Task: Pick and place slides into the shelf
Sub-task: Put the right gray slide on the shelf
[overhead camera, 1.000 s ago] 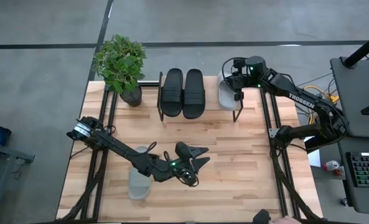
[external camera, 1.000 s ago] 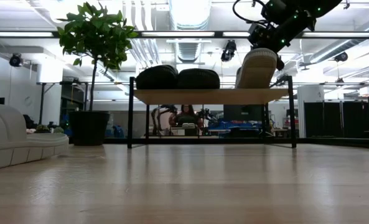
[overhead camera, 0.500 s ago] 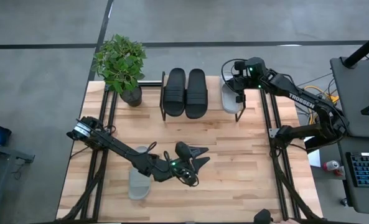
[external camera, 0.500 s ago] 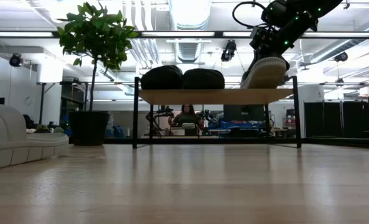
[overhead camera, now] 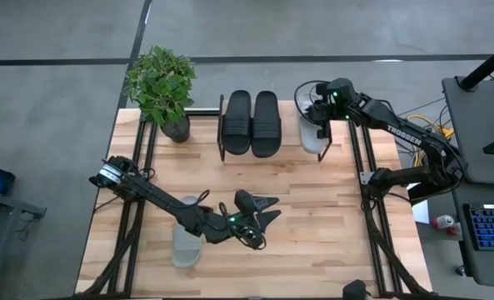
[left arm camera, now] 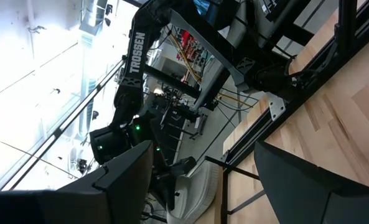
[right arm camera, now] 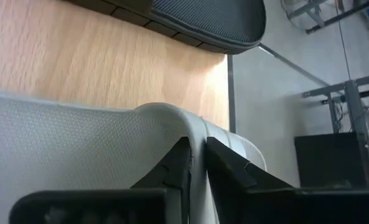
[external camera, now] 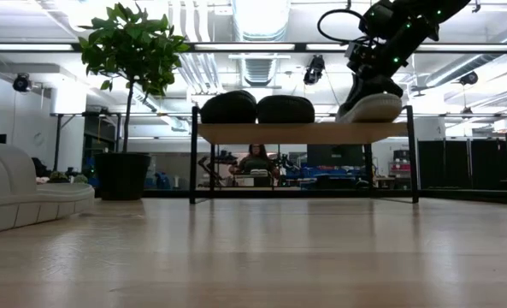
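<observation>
The shelf, a low rack with a light plank top, stands at the table's far edge. The black pair lies side by side on it, also seen as black slides in the low view. My right gripper is slightly open on one pale slide at the shelf's right end. The other pale slide lies on its sole on the table near the left edge, beside my left arm. My left gripper hangs open over the table's middle, touching nothing. My right gripper holds the pale slide by the edge of its wide strap, the thin strap wall between the two fingers. The fingers come from above, pointing down. The slide lies level, sole down on the plank's right end.
A potted plant stands at the far left corner, just left of the shelf. Black frame rails run along both table sides. Bare wood stretches between the shelf and the near edge. A person sits in the room beyond.
My right gripper has moved down and a little toward the near and right edges, opening slightly. The pale slide, tipped steeply upward a second ago, now lies level on the plank. The whole shelf, with the black pair on it, has slid slightly toward the table's right.
</observation>
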### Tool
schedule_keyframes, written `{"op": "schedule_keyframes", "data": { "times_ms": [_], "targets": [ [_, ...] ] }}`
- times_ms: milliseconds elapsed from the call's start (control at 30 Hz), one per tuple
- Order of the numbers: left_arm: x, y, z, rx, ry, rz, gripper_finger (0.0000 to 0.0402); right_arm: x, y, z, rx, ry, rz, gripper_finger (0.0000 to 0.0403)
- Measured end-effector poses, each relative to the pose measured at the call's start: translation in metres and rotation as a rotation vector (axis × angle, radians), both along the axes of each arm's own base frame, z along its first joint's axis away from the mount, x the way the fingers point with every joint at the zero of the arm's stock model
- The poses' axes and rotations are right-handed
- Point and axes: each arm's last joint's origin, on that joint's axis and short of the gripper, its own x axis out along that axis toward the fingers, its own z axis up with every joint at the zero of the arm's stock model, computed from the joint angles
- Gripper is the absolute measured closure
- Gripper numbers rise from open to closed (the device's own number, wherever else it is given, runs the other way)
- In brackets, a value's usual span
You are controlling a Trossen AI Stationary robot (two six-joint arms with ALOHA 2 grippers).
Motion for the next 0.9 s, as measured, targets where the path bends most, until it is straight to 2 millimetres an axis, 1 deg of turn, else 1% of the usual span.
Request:
{"op": "schedule_keyframes", "data": {
  "times_ms": [200,567,733,900],
  "targets": [
    [0.0000,0.0000,0.0000,0.000,0.000,0.000,0.0138,-0.0002,0.0001,-0.0006,0.015,-0.005,-0.016,0.0330],
    [0.0000,0.0000,0.0000,0.000,0.000,0.001,0.0138,-0.0004,-0.0001,-0.0014,0.059,-0.035,-0.064,0.0250],
    [-0.0003,-0.0005,0.0000,0.000,0.000,-0.001,0.0138,0.0000,0.0002,-0.0013,0.087,-0.060,-0.077,0.0225],
    [-0.0002,-0.0004,0.0009,0.000,-0.002,-0.001,0.0138,0.0009,0.0002,-0.0008,0.107,-0.087,-0.077,0.0213]
  ]
}}
